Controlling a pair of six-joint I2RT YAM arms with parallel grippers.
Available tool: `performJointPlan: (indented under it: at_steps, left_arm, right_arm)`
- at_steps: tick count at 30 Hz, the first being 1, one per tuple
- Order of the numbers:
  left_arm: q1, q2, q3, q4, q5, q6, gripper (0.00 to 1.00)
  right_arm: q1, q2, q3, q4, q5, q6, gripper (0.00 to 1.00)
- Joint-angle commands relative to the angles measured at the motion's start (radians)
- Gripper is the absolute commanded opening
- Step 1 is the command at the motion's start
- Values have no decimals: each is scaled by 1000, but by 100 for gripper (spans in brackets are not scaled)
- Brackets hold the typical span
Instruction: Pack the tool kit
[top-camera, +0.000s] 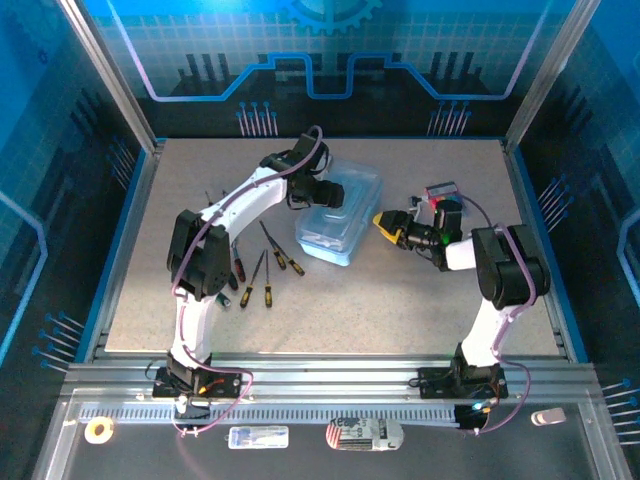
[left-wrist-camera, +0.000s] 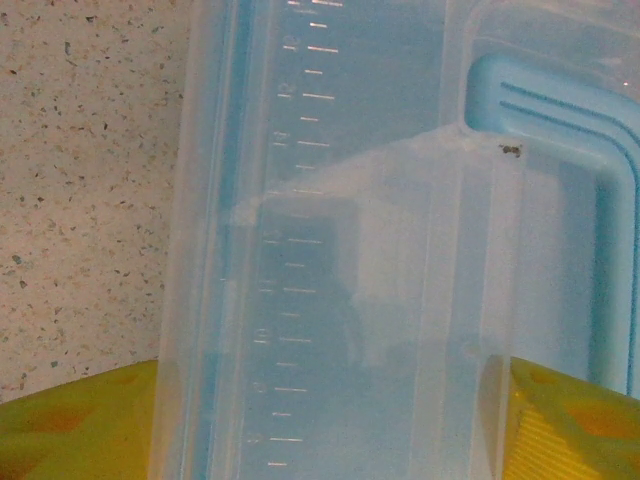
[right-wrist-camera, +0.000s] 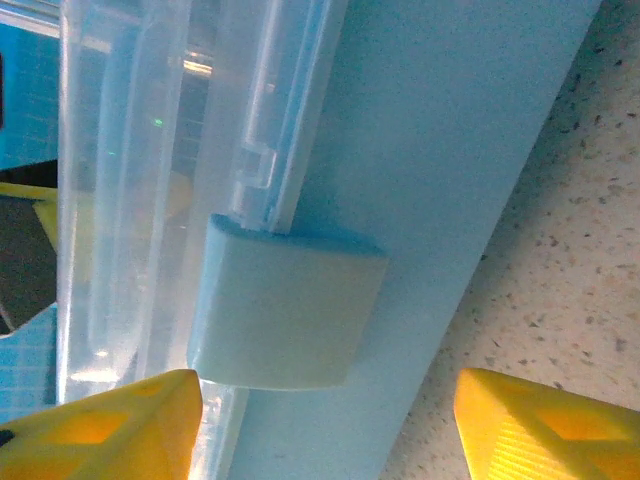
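The tool kit is a translucent blue plastic box lying mid-table with its lid on. My left gripper reaches down onto its far left part. In the left wrist view the yellow fingers straddle the ruler-marked lid, whose edges overlap both fingertips, so my left gripper is shut on it. My right gripper faces the box's right side. It stands open around the pale blue latch, one finger over bare table. Several screwdrivers lie left of the box.
The left arm's elbow hangs over the screwdrivers. Blue walls enclose the speckled table. A tape roll and two small packets sit on the front rail below the arm bases.
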Motion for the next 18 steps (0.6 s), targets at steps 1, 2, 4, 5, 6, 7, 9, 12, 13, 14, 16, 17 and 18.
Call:
performJointPlan:
  at_steps: [1,2,4,5,6,7,9,12,13,14,16,17,18]
  left_arm:
    - [22,7,-63,-84,23,-11,72]
    - [22,7,-68,-79,26,-14,72]
    - [23,3,-78,-72,26,-23,72]
    - [24,1,-85,-67,26,-28,72]
    - [23,-4,-94,-57,24,-36,72]
    - [23,-6,-101,-50,22,-41,72]
    - [24,-9,-111,-44,22,-50,72]
    - [23,-10,-118,-37,23,-59,72]
    - [22,-9,-119,-36,25,-60,72]
    - [22,-9,-118,-36,27,-63,72]
    - [21,-11,-122,-35,29,-68,72]
    - [21,-13,-126,-31,30,-71,72]
    - [21,-13,-127,-30,30,-75,72]
  right_arm:
    - [-9,51,-16,244,-58,130,69]
    - [-6,66,-18,281,-63,150,69]
    - [-4,94,-18,353,-68,193,68]
    - [-1,107,-18,378,-69,212,68]
    - [0,120,-16,401,-71,226,68]
    - [2,131,-11,413,-75,239,67]
    - [9,149,-7,454,-80,263,66]
    - [17,159,0,450,-77,268,65]
    - [18,161,0,444,-76,264,65]
    - [18,164,0,451,-76,267,65]
    - [25,173,6,466,-83,280,65]
    - [30,179,11,475,-85,288,64]
    - [35,184,12,480,-83,298,64]
